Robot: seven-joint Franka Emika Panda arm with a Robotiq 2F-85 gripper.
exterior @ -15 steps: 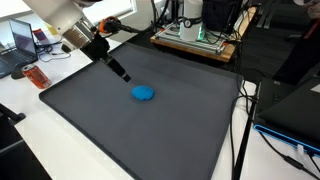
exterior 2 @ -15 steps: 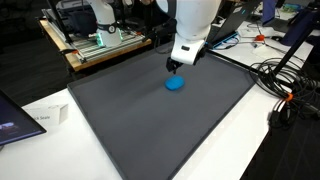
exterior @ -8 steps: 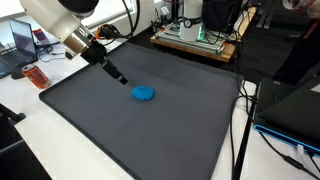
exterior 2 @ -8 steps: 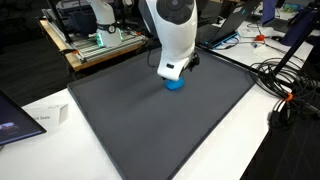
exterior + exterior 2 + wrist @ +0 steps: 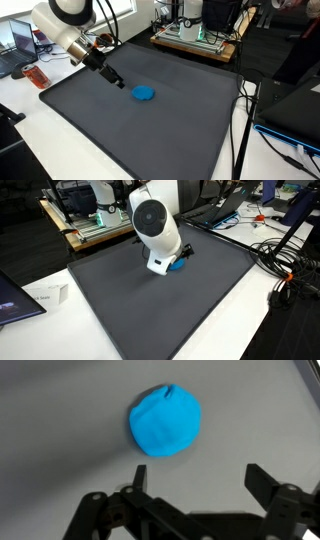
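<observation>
Located black two-fingered gripper (image 5: 116,80) at centre-left of an exterior view, hanging low over a dark grey rectangular mat (image 5: 160,135) at the end of a white robot arm (image 5: 62,22). Confirmed from the wrist view: gripper (image 5: 195,472) spread wide, fingers (image 5: 137,478) entering from the lower edge, pinching nothing. Found bright blue rounded soft lump (image 5: 144,94) lying flat on the mat, just to the right of the gripper tip and apart from it. Placed in the upper centre of the wrist view, lump (image 5: 166,422) above the open gap and clear of both fingers. Noted in an exterior view only a sliver of the lump (image 5: 179,264) near frame centre, behind the white robot arm (image 5: 152,230); gripper itself mostly hidden there. Recorded small orange object (image 5: 35,76) off the mat at the left edge, and tangle of black cables (image 5: 285,255) at the right edge.
</observation>
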